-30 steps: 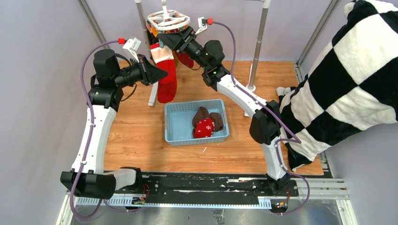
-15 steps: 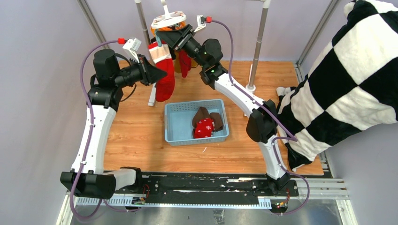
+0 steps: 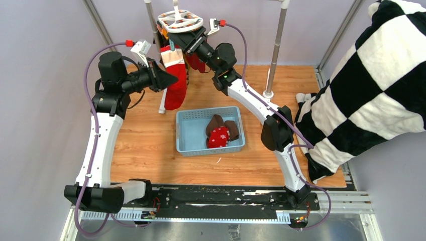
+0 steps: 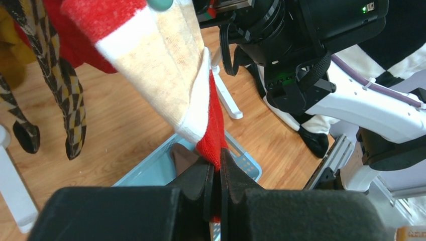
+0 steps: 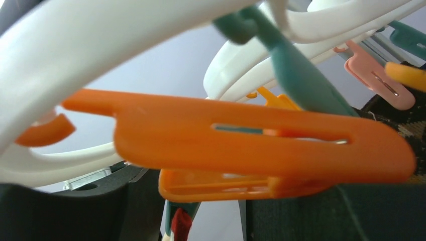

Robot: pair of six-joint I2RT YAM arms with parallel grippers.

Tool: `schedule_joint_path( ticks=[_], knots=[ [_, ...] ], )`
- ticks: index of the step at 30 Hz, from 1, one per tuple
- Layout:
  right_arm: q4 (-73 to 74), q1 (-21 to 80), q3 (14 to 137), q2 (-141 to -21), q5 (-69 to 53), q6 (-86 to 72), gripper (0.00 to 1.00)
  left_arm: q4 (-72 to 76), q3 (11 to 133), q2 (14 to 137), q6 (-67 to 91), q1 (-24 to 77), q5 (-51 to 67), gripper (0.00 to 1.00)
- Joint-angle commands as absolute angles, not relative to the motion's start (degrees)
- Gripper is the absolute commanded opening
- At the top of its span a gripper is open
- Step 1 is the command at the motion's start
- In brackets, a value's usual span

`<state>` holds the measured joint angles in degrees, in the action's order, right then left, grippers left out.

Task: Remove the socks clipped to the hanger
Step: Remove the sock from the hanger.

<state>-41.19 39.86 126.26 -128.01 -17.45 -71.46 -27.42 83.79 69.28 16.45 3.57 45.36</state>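
The white round hanger [image 3: 180,21] hangs at the back from its hook, with orange and teal pegs underneath. A red sock with a white cuff [image 3: 177,80] hangs from it, and a second red sock [image 3: 196,63] hangs behind. My left gripper [image 3: 172,79] is shut on the red sock; in the left wrist view the jaws [image 4: 215,168] pinch its red edge below the cuff [image 4: 166,75]. An argyle sock [image 4: 70,100] and a mustard sock [image 4: 10,68] hang to the left. My right gripper [image 3: 182,38] is up under the hanger. Its fingers [image 5: 100,206] stand apart behind an orange peg [image 5: 251,140], with a teal peg holding red fabric [image 5: 177,221] in the gap.
A light blue basket [image 3: 183,114] on the wooden table holds brown socks [image 3: 217,123] and a red patterned sock [image 3: 219,136]. Grey rail stand posts [image 3: 275,50] rise at the back. A large black-and-white checkered blanket [image 3: 371,75] hangs on the right.
The hanger tilted and swung, then came back level. My right gripper has shifted slightly left under it. My left gripper has kept its hold on the red sock.
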Motion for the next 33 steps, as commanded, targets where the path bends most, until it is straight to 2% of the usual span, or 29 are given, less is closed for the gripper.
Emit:
schedule_joint_path(
  ticks=[1, 10, 15, 19, 22, 26, 28, 29, 33],
  knots=[
    [-45.3, 39.2, 127.5, -128.8, -17.2, -74.2, 0.5, -29.3, 85.3, 69.5, 15.9, 3.8, 45.9, 0.0],
    [-48.6, 38.5, 129.8, -130.5, -16.6, -78.3, 0.25, -29.9, 85.3, 69.9, 15.4, 3.7, 45.5, 0.0],
    [-48.6, 38.2, 129.1, -130.1, -16.4, -78.5, 0.01, -30.5, 85.2, 69.6, 15.0, 3.7, 45.0, 0.0],
    [-48.9, 38.1, 127.8, -129.4, -16.5, -78.6, 0.02, -31.1, 84.8, 69.3, 14.0, 3.8, 44.5, 0.0],
    [-48.8, 38.1, 126.4, -128.5, -16.9, -78.4, 0.18, -31.7, 84.3, 69.1, 13.3, 3.7, 44.4, 0.0],
    [-48.1, 38.0, 121.6, -125.6, -18.5, -76.6, 0.64, -32.8, 83.8, 68.6, 11.8, 3.7, 44.4, 0.0],
    [-47.7, 38.0, 118.9, -123.8, -20.6, -74.8, 0.93, -33.2, 83.5, 68.1, 10.9, 3.7, 44.2, 0.0],
    [-47.8, 38.0, 117.1, -122.8, -21.8, -74.1, 0.98, -33.3, 83.5, 67.9, 10.6, 3.7, 44.2, 0.0],
    [-49.9, 37.7, 105.9, -117.6, -23.8, -71.4, 1.0, -33.5, 82.9, 67.2, 9.8, 3.7, 44.5, 0.0]
  ],
)
